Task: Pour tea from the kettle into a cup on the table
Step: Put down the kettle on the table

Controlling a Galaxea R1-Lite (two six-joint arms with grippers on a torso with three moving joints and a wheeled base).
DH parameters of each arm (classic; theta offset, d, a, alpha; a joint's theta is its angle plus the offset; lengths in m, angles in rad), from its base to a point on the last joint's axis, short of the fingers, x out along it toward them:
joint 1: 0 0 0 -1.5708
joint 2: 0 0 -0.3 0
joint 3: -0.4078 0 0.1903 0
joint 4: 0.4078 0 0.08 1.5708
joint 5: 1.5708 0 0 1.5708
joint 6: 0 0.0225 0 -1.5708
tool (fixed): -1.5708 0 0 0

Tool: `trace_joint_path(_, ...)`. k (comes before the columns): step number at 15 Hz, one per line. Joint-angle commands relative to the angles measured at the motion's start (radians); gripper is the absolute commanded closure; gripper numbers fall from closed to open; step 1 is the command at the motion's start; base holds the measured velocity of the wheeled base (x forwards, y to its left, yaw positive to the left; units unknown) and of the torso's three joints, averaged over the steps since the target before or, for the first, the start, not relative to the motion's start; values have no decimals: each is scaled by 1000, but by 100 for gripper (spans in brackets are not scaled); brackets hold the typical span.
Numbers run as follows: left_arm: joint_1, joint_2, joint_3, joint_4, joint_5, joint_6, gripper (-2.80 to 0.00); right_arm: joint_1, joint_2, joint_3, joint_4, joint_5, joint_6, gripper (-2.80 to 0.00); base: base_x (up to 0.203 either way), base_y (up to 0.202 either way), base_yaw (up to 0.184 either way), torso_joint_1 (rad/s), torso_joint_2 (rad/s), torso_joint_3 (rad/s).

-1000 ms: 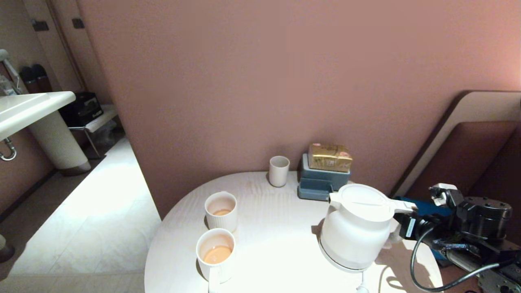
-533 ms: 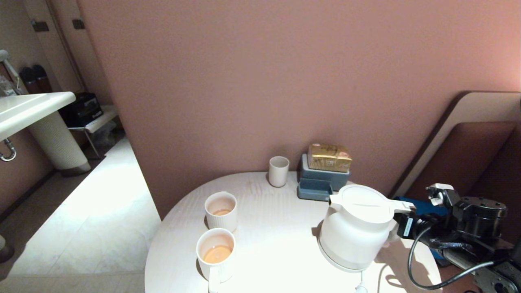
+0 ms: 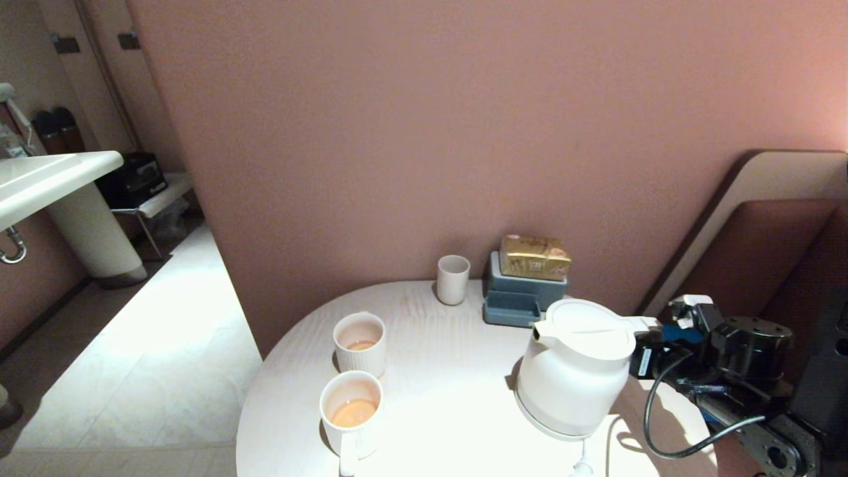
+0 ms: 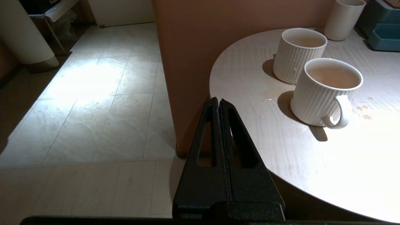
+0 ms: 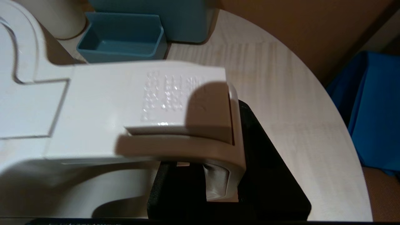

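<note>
The right gripper [image 5: 215, 184] has its black jaws closed narrowly on the loop handle of the white kettle [image 3: 575, 368], on the side away from the spout. The kettle stands upright on its disc base on the round pale table [image 3: 450, 371], lid shut. The right wrist view shows this grip, along with a patch of raised dots on the handle top; no readable writing or brand shows there.

Beyond the kettle, against the wall, sits a blue box [image 3: 523, 295] with a gold packet [image 3: 534, 256] on top, its print too small to read. A plain beaker [image 3: 454, 279] stands beside the box. Farther from the kettle, two ribbed cups [image 3: 358, 343] and [image 3: 350, 412] hold pale orange tea [image 3: 353, 413].

The left gripper [image 4: 218, 104], seen only in its own wrist view, hangs off the table edge beyond the cups from the kettle, jaws pressed together and empty. That view also shows drips on the table by the handled cup.
</note>
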Motion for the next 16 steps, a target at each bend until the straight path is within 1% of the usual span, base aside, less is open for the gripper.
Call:
trace_joint_path(1, 0, 1, 0, 0, 0, 1, 0, 0, 18, 3, -12, -1, -1, 0, 0, 0, 0, 0, 0, 0)
trace_joint_path(7, 0, 1, 0, 0, 0, -1, 0, 0, -5, 10, -11, -4, -2, 0, 0, 0, 0, 0, 0, 0)
trace_joint_path(8, 0, 1, 0, 0, 0, -1, 0, 0, -14, 12, -10, -5, -3, -280, 0, 0, 0, 0, 0, 0)
trace_joint_path(13, 0, 1, 0, 0, 0, 1, 0, -2, -42, 33, -11, -7, -7, -280, 0, 0, 0, 0, 0, 0)
trace_joint_path(16, 0, 1, 0, 0, 0, 0, 0, -2, -59, 75, -12, -7, -7, -280, 0, 0, 0, 0, 0, 0)
